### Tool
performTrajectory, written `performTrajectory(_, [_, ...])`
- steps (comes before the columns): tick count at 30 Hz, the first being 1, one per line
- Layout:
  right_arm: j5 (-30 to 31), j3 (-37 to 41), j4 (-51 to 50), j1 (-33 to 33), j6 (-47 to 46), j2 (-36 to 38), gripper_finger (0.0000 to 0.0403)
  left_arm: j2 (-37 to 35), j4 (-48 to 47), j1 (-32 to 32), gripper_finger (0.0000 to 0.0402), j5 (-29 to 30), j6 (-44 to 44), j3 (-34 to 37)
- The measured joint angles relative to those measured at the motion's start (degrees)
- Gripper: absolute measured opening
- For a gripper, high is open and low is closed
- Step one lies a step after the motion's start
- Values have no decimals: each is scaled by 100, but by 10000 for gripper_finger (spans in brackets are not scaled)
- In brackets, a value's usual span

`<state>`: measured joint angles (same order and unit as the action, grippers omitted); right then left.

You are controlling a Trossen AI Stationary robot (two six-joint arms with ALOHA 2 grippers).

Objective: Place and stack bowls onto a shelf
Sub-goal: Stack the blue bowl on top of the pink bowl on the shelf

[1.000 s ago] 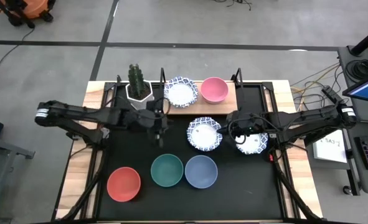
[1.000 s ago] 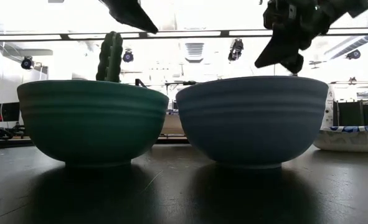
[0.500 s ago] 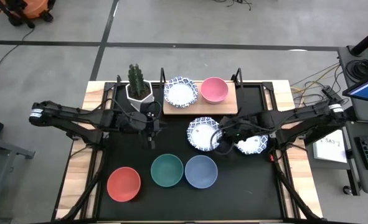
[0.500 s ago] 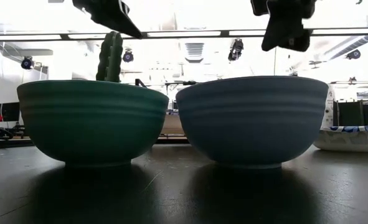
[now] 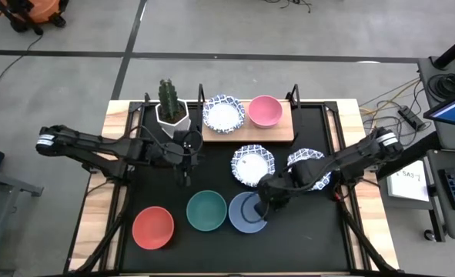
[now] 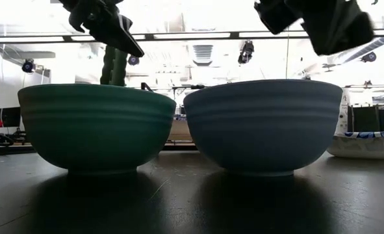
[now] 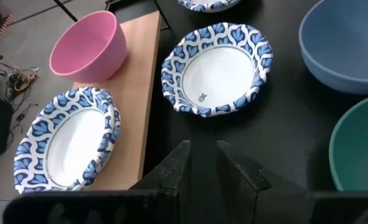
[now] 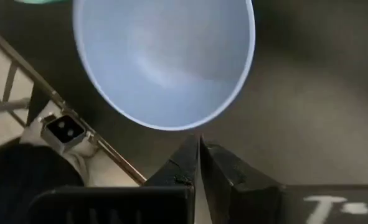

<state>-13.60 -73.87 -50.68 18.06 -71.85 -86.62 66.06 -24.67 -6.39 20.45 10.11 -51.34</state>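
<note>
The wooden shelf [image 5: 246, 127] lies at the far middle of the mat. On it stand a blue-patterned white bowl [image 5: 224, 114] and the pink bowl [image 5: 264, 111]. Two more patterned bowls [image 5: 252, 165] [image 5: 313, 163] rest on the mat. The red [image 5: 152, 228], green [image 5: 206, 211] and blue [image 5: 246, 215] bowls stand in a row near the front. My right gripper [image 5: 262, 206] is shut and hovers over the blue bowl's right rim [image 8: 171, 127]. My left gripper [image 5: 186, 163] hangs narrowly open above the mat, left of the middle patterned bowl [image 7: 215, 68].
A cactus in a white faceted pot [image 5: 171, 108] stands at the shelf's left end. The right arm [image 5: 342, 160] crosses above the right patterned bowl. Bare mat [image 5: 173, 188] lies between the left gripper and the front row of bowls.
My right gripper has swung from above the right patterned bowl toward the table's near edge and left, and now stands over the blue bowl. My left gripper has drifted slightly toward the table's left. No bowl has moved.
</note>
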Motion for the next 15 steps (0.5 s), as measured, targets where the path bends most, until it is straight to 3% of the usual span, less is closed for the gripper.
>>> performTrajectory(6, [-183,0,42,191,-756,-257,26,-20,-38,0,56,2,73,-10])
performTrajectory(15, [243,0,27,182,-1307,-488,135,-59,-495,0,56,7,-150,45])
